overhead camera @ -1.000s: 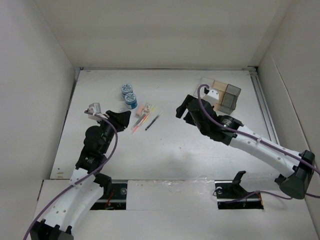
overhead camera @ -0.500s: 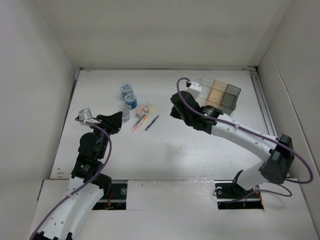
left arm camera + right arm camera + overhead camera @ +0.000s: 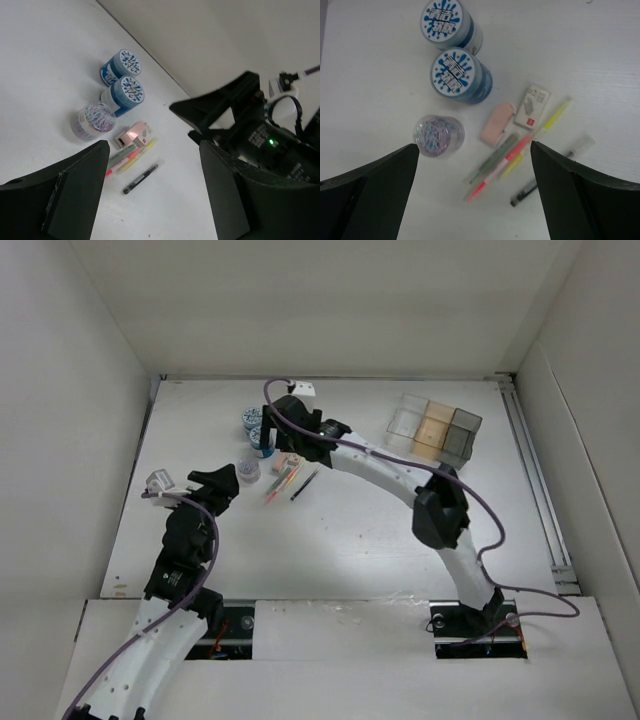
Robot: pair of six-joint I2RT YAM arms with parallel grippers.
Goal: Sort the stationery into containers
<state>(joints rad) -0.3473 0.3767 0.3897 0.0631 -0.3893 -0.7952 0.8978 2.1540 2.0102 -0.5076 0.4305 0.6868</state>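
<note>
Blue plastic marks two of my targets: the nearer blue cylinder [image 3: 456, 74] and the farther blue cylinder [image 3: 446, 20] stand upright just beside each other on the table [image 3: 350, 530], patterned lids up. A clear jar of paper clips [image 3: 439, 134] stands near them. To its right lies the pinkish block [image 3: 496, 123], with a small white packet [image 3: 532, 107] just beside it. The yellow and pink pens [image 3: 506, 156] lie in a loose bundle below these, and the dark pen [image 3: 525, 192] is a little apart from the bundle.

My right end effector [image 3: 474, 147] hangs over this group with its fingers spread wide, gripping nothing. My left end effector [image 3: 150, 147] is also spread and holds nothing; in the top view it sits near the clear jar's left side.

The containers [image 3: 435, 428], a joined cluster of clear, tan and dark grey boxes, sit well apart at the table's far right.
</note>
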